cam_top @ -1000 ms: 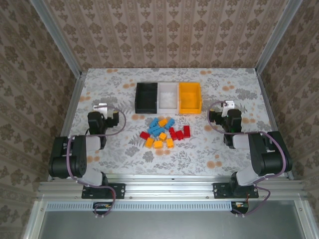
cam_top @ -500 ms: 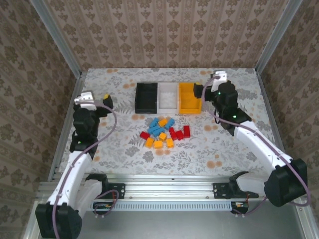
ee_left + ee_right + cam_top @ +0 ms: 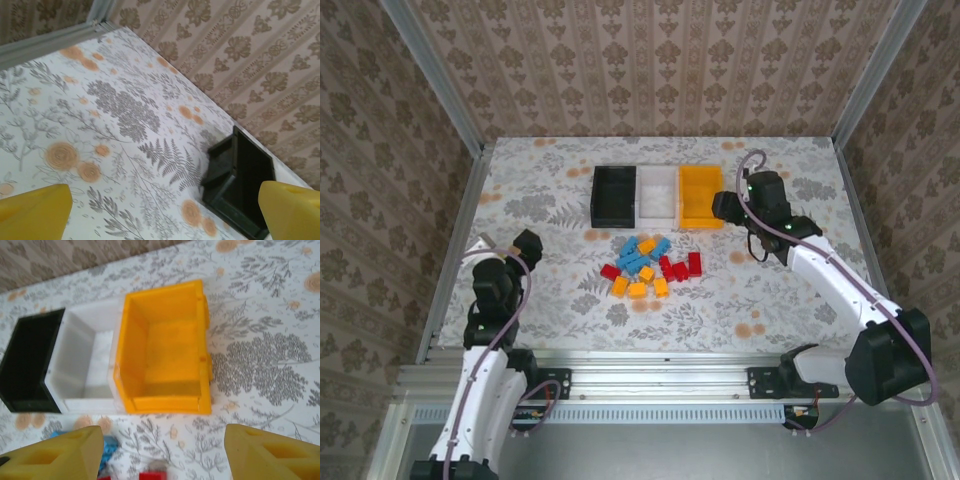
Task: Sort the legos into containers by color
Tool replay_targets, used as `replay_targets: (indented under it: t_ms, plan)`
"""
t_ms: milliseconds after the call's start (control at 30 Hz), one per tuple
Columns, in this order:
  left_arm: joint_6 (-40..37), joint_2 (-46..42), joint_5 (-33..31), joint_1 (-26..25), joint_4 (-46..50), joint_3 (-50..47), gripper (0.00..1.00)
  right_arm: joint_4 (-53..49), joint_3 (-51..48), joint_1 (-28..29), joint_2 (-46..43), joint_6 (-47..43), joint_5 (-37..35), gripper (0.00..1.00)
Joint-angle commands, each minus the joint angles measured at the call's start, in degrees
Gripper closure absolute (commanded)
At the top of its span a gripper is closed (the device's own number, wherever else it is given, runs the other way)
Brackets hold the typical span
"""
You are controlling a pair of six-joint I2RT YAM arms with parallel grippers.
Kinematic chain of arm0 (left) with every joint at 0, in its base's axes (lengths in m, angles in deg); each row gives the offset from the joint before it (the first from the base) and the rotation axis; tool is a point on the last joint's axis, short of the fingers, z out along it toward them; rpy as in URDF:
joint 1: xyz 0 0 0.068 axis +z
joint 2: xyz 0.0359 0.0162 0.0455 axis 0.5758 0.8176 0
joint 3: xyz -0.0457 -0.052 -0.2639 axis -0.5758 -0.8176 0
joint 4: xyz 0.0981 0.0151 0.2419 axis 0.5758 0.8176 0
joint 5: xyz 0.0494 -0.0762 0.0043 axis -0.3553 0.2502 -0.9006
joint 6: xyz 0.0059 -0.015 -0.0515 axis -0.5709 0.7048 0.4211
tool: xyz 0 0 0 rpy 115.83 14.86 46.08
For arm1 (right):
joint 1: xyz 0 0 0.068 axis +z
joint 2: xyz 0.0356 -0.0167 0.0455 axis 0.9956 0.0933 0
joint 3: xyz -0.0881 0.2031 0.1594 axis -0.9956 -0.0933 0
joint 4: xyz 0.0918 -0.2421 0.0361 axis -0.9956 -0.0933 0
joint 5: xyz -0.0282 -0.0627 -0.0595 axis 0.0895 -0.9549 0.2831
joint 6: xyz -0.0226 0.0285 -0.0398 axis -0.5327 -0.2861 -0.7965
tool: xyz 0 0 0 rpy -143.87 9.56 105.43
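Two arms: both rise from the near edge of the bench (image 3: 550,190).
left arm: it stands up tall on the left side and bends over at the top.
left hand (image 3: 508,252): it is up high over the left of the bench, spread wide, with nothing between its yellow fingers (image 3: 32,212).
right arm: it stretches long from the right corner toward the far middle.
right hand (image 3: 724,207): it is just beside the orange bin (image 3: 700,195), spread apart and holding nothing.
bins: the black bin (image 3: 614,195), the white bin (image 3: 657,193) and the orange bin touch in a row.
bricks (image 3: 648,265): a small heap of blue, red and orange ones lies just in front of the bins.
bricks and hands: the heap is near the right hand and well apart from the left hand.
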Motion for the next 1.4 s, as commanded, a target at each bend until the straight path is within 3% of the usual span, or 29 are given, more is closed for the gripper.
replay_targets:
  t_ms: [0, 67, 167, 300, 400, 500, 633, 733, 1367]
  plan:
    - [1.97, 2.94, 7.77, -1.09, 0.17, 2.76, 0.04, -9.7, 1.87, 2.88, 2.14, -2.47, -4.0, 0.33]
    - [2.73, 7.83, 10.82, -3.86, -2.17, 3.35, 0.06, -10.22, 2.07, 4.66, 4.74, -3.91, -1.9, 0.32]
    - [2.71, 17.25, 10.24, -11.57, -4.46, 5.92, 0.1, -12.23, 4.0, 7.35, 11.62, -5.07, -1.61, 0.33]
    - [-1.21, 31.26, 8.21, -22.56, 1.01, 15.05, 0.13, -19.08, 10.33, 9.5, 21.44, -7.35, -0.69, 0.48]
    - [-4.27, 40.07, 11.96, -27.77, 1.44, 20.28, 0.18, -20.04, 11.54, 9.99, 24.97, -7.58, -0.19, 0.48]
    - [-4.93, 44.15, 10.59, -31.46, 0.62, 22.06, 0.17, -19.92, 10.93, 10.46, 25.59, -7.09, 0.42, 0.46]
    - [-4.1, 46.06, 11.78, -32.25, -1.77, 21.9, 0.17, -21.07, 10.86, 10.74, 27.49, -6.7, 0.08, 0.37]
    - [-3.87, 46.37, 11.96, -32.44, -2.32, 21.78, 0.17, -19.8, 10.37, 11.14, 28.82, -5.71, 1.23, 0.36]
    - [-3.51, 39.29, 8.9, -32.88, -1.56, 17.93, 0.15, -14.28, 9.75, 11.97, 32.79, 0.6, -5.09, 0.49]
